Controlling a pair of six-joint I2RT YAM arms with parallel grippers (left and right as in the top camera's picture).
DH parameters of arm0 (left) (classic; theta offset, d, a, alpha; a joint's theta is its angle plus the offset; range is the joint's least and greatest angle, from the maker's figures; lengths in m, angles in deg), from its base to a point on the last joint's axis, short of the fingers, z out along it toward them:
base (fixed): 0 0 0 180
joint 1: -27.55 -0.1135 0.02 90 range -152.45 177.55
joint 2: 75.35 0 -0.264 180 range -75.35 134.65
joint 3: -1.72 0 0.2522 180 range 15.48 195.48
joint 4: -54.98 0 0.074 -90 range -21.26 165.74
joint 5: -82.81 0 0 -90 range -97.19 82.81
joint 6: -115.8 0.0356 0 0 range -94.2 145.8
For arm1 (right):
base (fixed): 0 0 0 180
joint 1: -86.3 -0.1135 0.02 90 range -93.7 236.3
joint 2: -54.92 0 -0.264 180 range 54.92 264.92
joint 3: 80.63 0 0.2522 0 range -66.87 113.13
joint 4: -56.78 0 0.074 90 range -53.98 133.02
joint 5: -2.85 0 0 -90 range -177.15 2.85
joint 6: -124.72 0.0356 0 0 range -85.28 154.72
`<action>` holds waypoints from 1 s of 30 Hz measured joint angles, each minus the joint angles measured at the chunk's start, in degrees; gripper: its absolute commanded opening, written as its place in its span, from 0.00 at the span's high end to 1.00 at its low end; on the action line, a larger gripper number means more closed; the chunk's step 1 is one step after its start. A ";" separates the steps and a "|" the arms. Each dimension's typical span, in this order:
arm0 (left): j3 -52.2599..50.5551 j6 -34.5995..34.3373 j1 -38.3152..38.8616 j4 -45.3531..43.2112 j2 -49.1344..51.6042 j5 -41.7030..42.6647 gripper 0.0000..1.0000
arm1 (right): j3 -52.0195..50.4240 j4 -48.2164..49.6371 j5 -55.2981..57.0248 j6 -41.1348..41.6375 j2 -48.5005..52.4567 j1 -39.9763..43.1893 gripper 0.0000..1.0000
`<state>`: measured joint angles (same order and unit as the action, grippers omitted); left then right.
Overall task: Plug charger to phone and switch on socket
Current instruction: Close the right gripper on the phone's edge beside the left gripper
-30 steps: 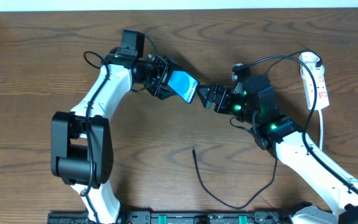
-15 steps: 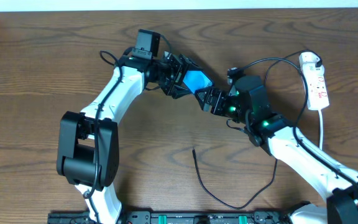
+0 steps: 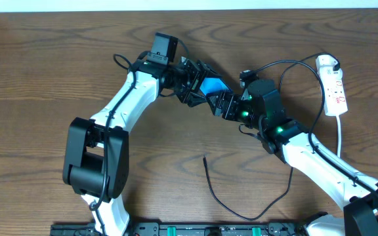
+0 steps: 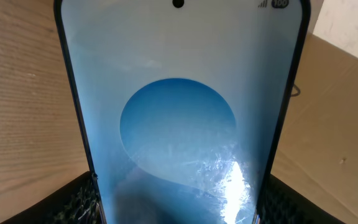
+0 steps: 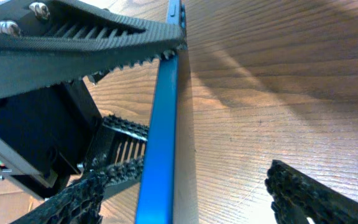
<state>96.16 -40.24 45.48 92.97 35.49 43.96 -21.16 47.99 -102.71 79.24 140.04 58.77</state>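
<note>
nearest the robot's base lies one long thin black charger cable [image 3: 209, 182], looping over the table with its small plug end loose and touching nothing, well apart from both grippers. counted: one cable, one phone, one power strip, two white-and-black arms, two grippers.

the surface is a brown wood-grain table [image 3: 44, 65]. a pale band [image 3: 176, 5] runs along its far edge.

past the cable, mid-table, the two grippers meet. the slim rectangular phone with a blue screen and a lighter blue circle [image 3: 210, 86] is raised off the wood and tilted, clamped across its width by the left gripper [image 3: 201, 85]. the left wrist view shows the phone [image 4: 179, 124] filling the frame, with the left gripper [image 4: 179, 208] flanking its lower edges, one textured black finger on each side.

the right gripper [image 3: 223, 103] sits at the phone's lower end. in the right wrist view the phone [image 5: 160, 124] is seen edge-on, standing in the gap of the right gripper [image 5: 191, 199]. its jaws are spread, one finger close to the phone's edge and the other clearly apart from it, gripping nothing.

farther right, the narrow white power strip with red markings [image 3: 335, 92] lies flat near the table's right edge, well apart from the phone. a white adapter [image 3: 327, 63] sits at its far end, and its white lead [image 3: 339, 137] trails back toward the base.
</note>
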 measured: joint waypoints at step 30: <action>0.00 -0.24 3.28 0.07 -0.07 -0.35 0.93 | -0.02 -1.60 3.30 -1.40 0.00 0.00 0.99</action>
<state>96.16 -40.48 48.76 93.04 35.43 43.61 -21.18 46.39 -99.40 77.84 140.04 58.77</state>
